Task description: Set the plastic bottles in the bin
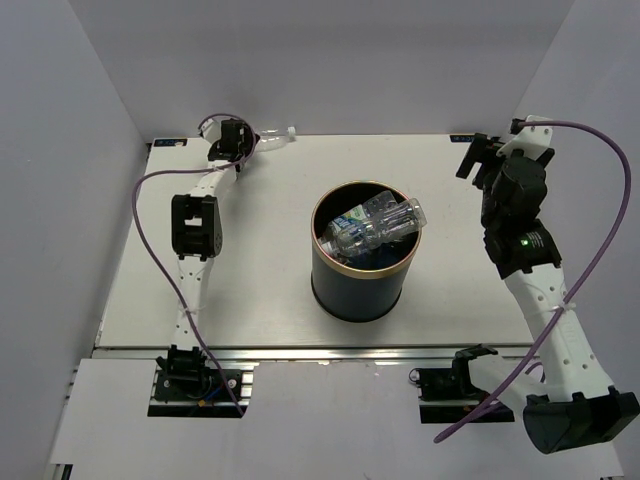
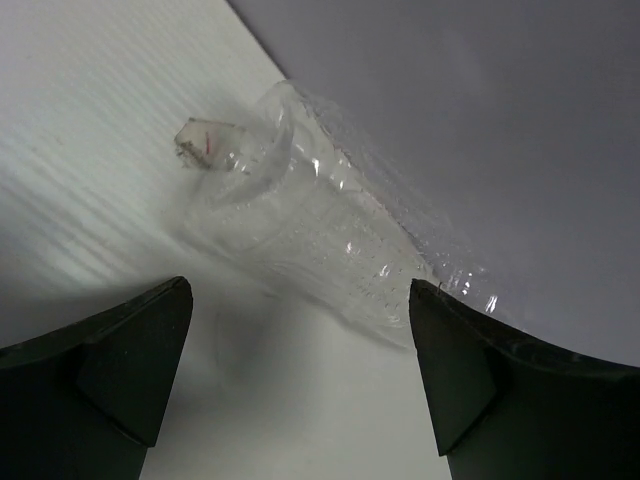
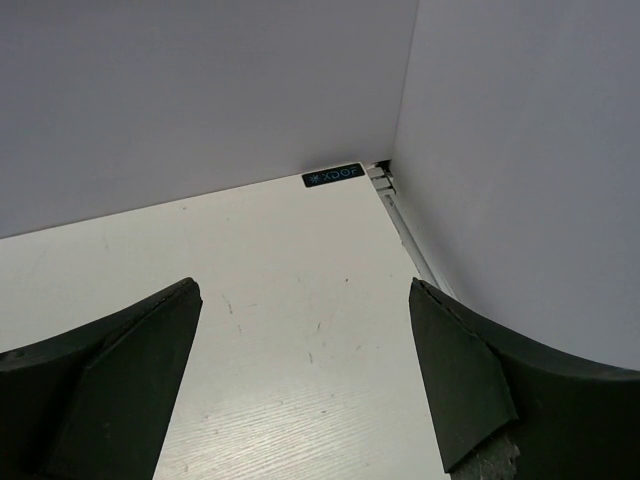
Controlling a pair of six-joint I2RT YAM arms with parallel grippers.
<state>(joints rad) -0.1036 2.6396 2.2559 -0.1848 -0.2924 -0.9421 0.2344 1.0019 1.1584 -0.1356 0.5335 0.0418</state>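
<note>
Bin [image 1: 345, 290] stood upright at the middle of the table [image 1: 250, 290], dark, with a thin gold rim. We saw clear bottles piled inside it. The top bottle [image 1: 385, 222] lay tilted across the opening, one end poking over the rim at about 2 o'clock. Under it we made out a scrap of green and white, too small to read.

Left arm reached far out to about 11 o'clock from the bin, up by the back wall [image 2: 480, 100]. The left gripper [image 2: 300, 320] hung low over the table with its jaws spread wide and nothing between them. Just ahead of it, at 12 o'clock in the wrist view, a loose bottle [image 2: 310, 235] lay on its side on the table. It was clear and crumpled, and it lay hard against the back wall. Its neck end pointed toward 4 o'clock in that view. Both fingers [image 2: 130, 360] sat short of the loose bottle, apart from it as far as we could judge.

Right arm stood at about 2 o'clock from the bin, near the far right corner. The right gripper [image 3: 305, 340] also had its jaws wide apart and held nothing. Its wrist camera looked down on white table. A small black label [image 3: 333, 176] sat at 12 o'clock in that view, where the table met the two walls. We noted a purple cable [image 1: 150, 250] looping along each arm.
</note>
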